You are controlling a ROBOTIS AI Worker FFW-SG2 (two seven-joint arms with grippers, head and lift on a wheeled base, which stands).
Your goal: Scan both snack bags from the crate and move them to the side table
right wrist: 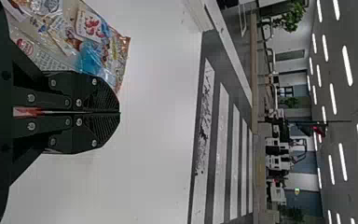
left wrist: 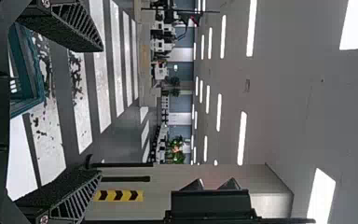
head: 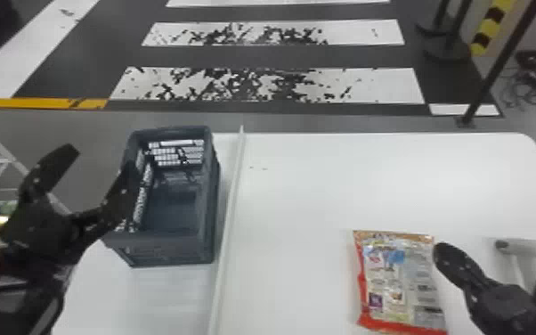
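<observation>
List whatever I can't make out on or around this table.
- Crate: part of its left rim, head view, behind the left gripper.
- Grey T-shaped device: handle's lower end, head view, behind the right gripper.
- Snack bag: fine print, head view, too small; one end, right wrist view, cut off by the edge.

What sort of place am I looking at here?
Probably a large indoor workshop or test hall: rows of strip lights overhead, crosswalk-like white stripes on the floor, and a yellow-and-black warning band.
</observation>
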